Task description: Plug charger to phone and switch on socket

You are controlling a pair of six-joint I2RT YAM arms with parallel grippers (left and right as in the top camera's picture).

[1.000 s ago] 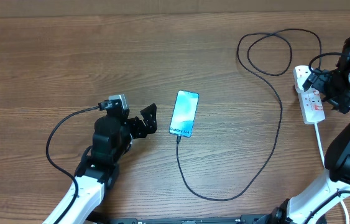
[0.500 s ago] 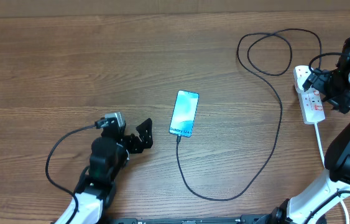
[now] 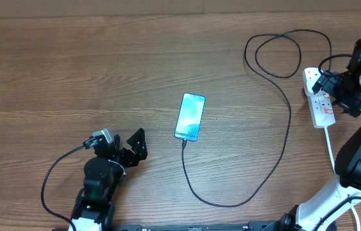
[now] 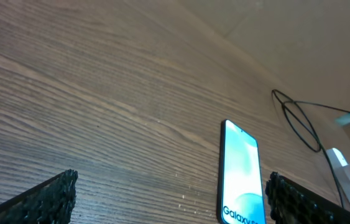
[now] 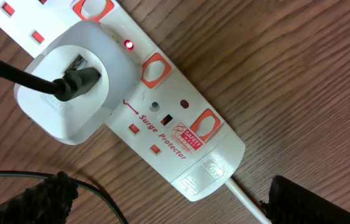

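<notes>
Pulled back near-left, the left gripper (image 3: 133,147) sits jaws apart and empty; the phone (image 3: 190,117) lies to its far right, charger (image 3: 288,128) tip at its near end. The right gripper (image 5: 168,204), spread, hovers over the socket (image 5: 162,106).

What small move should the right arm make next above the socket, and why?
Probably lift the right tool up and away from the socket. A red light glows beside the white adapter, the charger reaches the lower edge of the phone, and the tool is open and holds nothing, so no work seems left here.
</notes>
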